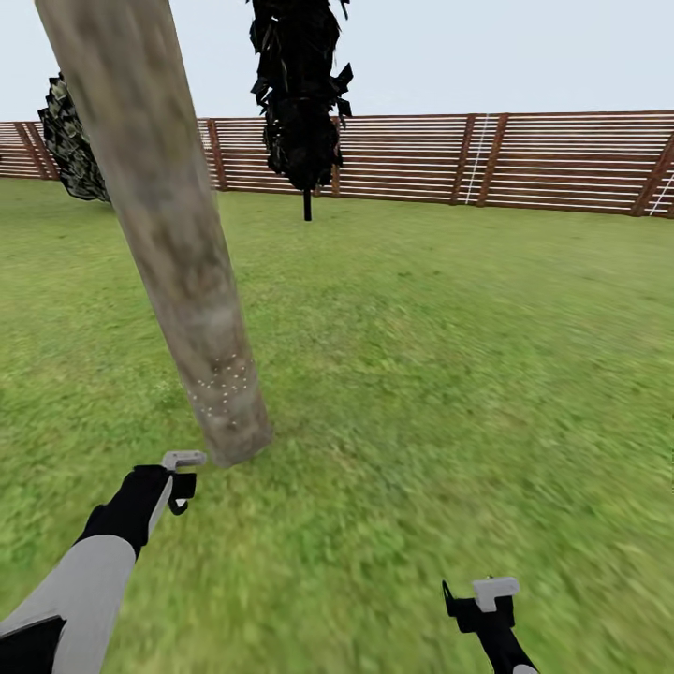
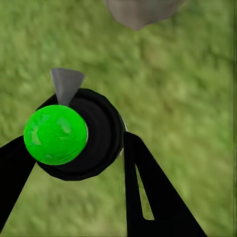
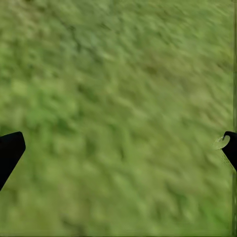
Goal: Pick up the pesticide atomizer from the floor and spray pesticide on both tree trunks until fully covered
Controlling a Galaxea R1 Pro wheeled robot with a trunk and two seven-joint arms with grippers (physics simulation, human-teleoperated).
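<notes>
A thick, leaning grey-brown tree trunk (image 1: 178, 243) rises from the grass floor (image 1: 421, 374) just ahead of my left arm. Small white specks dot its lower part (image 1: 225, 386). My left gripper (image 1: 180, 487) hovers low beside the trunk's foot. In the left wrist view the left gripper (image 2: 74, 148) is shut on the pesticide atomizer (image 2: 74, 133), a black body with a bright green round top and a grey nozzle pointing toward the trunk base (image 2: 140, 11). My right gripper (image 1: 473, 608) hangs open over bare grass, its fingertips (image 3: 10, 150) spread wide.
A brown slatted fence (image 1: 524, 164) closes off the far side of the lawn. A near-black, thin-trunked tree (image 1: 301, 94) stands before it, and a striped-leaf plant (image 1: 70, 140) shows behind the trunk at left. Open grass stretches to the right.
</notes>
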